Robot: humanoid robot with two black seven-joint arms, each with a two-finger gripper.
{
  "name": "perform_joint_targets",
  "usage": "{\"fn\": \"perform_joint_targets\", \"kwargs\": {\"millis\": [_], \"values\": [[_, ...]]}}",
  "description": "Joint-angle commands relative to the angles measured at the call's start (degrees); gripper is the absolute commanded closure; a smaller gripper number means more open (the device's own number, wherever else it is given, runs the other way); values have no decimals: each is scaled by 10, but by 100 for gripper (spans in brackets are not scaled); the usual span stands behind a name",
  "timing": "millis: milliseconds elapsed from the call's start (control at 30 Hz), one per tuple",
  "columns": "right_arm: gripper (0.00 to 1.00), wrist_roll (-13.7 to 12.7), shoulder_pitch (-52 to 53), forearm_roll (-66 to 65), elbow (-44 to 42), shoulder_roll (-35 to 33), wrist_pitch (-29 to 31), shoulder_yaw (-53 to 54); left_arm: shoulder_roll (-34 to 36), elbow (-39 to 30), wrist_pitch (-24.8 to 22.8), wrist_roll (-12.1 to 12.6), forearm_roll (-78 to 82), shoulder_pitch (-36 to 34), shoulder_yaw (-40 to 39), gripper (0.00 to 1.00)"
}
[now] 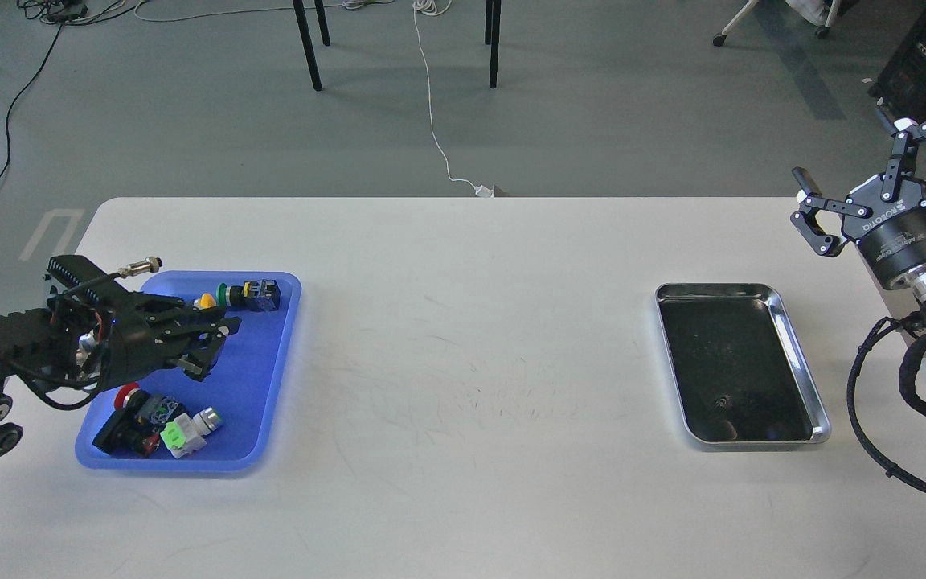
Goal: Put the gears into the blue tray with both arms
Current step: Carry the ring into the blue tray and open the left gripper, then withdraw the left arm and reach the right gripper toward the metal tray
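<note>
The blue tray [270, 378] lies at the table's left and holds several colourful push-button switches. My left gripper [215, 347] hangs low over the tray's middle, pointing right. It is nearly closed, but dark and seen from the side, so I cannot tell whether it holds anything. A tiny dark round thing, possibly a gear [722, 400], lies on the black lining of the steel tray [792, 338] at the right. My right gripper [853, 153] is raised past the table's right edge, open and empty, well above and to the right of the steel tray.
Switches sit at the blue tray's far end [252, 295] and near end [157, 422]. A wide stretch of white tabletop [471, 362] separates the two trays. Black cable loops [905, 386] hang under the right wrist. Chair legs and cables are on the floor beyond.
</note>
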Motion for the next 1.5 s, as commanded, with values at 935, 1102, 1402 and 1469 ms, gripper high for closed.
{"fn": "perform_joint_targets", "kwargs": {"millis": [935,1102,1402,1469], "values": [[1,0,4,-1,19,-19,0,-1,-20,72,-46,-28,-360,-79,-12,17],[1,0,3,-1,36,-54,0,-1,-29,71,-46,-33,-562,-148,-19,15],[1,0,3,-1,40,-68,0,14,-91,73,-47,-26,-854,-187,-77,4],[1,0,3,-1,40,-68,0,16,-101,73,-47,-26,-880,-192,-84,3]]}}
